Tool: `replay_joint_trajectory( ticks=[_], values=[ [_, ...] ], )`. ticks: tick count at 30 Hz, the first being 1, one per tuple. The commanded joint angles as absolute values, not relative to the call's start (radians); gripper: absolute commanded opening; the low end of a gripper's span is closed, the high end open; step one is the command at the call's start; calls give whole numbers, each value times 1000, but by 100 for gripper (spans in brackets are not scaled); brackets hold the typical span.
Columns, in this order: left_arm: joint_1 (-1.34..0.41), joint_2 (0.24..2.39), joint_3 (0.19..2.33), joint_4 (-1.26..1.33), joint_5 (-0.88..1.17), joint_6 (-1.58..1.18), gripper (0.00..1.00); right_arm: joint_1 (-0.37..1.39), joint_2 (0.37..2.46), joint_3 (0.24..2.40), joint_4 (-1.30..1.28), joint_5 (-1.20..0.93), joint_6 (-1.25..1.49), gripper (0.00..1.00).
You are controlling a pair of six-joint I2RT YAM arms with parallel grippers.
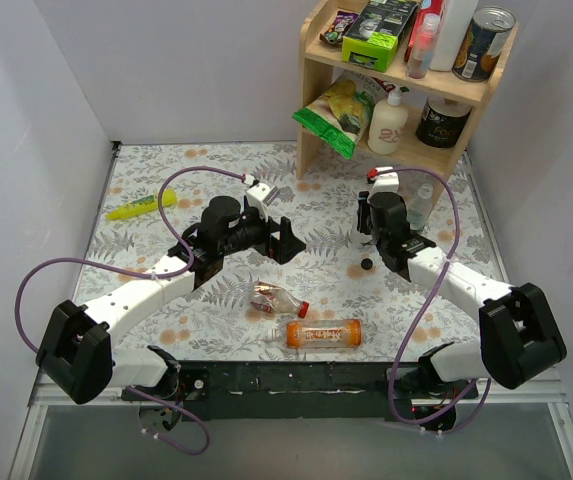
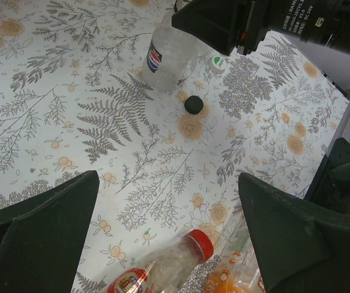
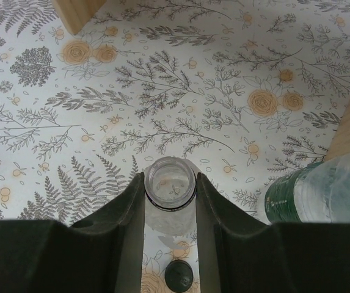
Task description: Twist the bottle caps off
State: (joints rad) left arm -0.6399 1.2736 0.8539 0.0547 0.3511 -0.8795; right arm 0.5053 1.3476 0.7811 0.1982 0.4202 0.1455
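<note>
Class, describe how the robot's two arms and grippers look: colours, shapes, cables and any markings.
The left arm and right arm have white links between chunky black joint housings, and each trails a looping purple cable. The left gripper and right gripper each have two broad, matte black, wedge-shaped fingers. White lettering marks a black housing on the right arm.

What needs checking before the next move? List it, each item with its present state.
1. Right gripper holds the blue-labelled bottle: ok, shut at its neck.
2. That bottle uncapped: ok, mouth open; black cap lies loose nearby.
3. Left gripper free: ok, open and empty.
4. Red cap removed: not ok, it sits on the reddish-labelled bottle, which lies on its side.
5. Orange bottle uncapped: cannot tell.
</note>
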Motion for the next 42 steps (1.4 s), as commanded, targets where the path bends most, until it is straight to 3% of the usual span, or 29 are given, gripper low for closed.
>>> replay_joint_trajectory(
  ticks=[1,2,5,6,8,13,14,18,24,29,36,42],
  values=[
    [-638,1269,891,46,337,-877,98,503,1351,732,267,456,155,1],
    [-638,1267,891,46,339,-879,98,503,1350,729,265,457,158,1],
    [-638,1266,893,48,341,-881,98,503,1339,724,247,451,172,25],
    [-638,1267,891,48,342,-882,98,503,1333,724,239,446,173,39],
    [-638,1264,893,48,344,-884,98,502,1316,733,232,445,173,53],
    [-638,1259,888,52,353,-884,98,503,1279,767,199,434,163,63],
    [-638,1256,890,52,351,-885,98,503,1273,773,195,436,160,71],
    [-638,1258,891,49,351,-884,98,503,1256,819,169,446,134,87],
    [-638,1252,891,48,345,-890,98,514,1152,853,114,445,117,91],
    [-585,1247,899,35,310,-925,98,569,1029,865,51,358,88,87],
    [-410,1236,903,28,270,-968,98,823,976,838,-123,-70,5,88],
    [-391,1220,908,6,170,-917,98,1075,1054,793,-282,-45,5,89]
  ],
)
